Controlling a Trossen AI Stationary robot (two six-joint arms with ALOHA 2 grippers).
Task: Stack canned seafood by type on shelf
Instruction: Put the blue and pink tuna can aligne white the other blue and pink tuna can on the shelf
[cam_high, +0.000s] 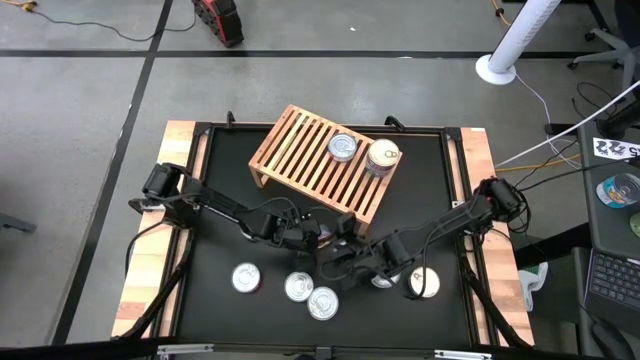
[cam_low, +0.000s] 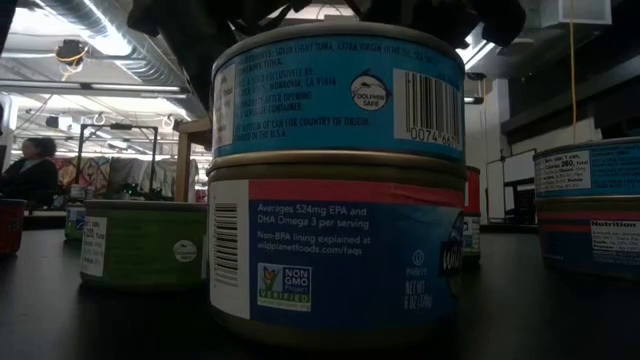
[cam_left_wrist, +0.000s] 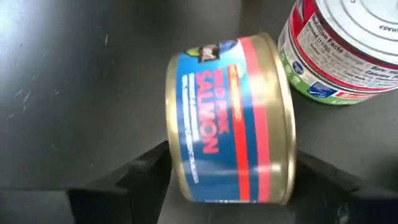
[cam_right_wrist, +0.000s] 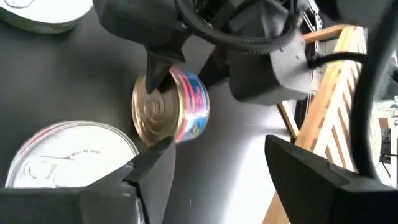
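My left gripper is near the table's middle, just in front of the wooden slat shelf, and is shut on a blue-and-red salmon can. My right gripper is open and empty beside it, a little nearer. In its wrist view it looks at the held can. Two cans stand on the shelf's right part. In the low view a blue tuna can stands stacked on a blue-and-red can. My left gripper pinches the salmon can between its two fingers, one on each flat gold end, the label band between them. The fingers come from above, pointing down. The can is turned on its side and hangs below them; whether it is clear of the table, I cannot tell.
Loose cans stand on the black mat toward the near edge and at the right. A green-labelled can and others flank the stack in the low view. The two arms are close together at the middle.
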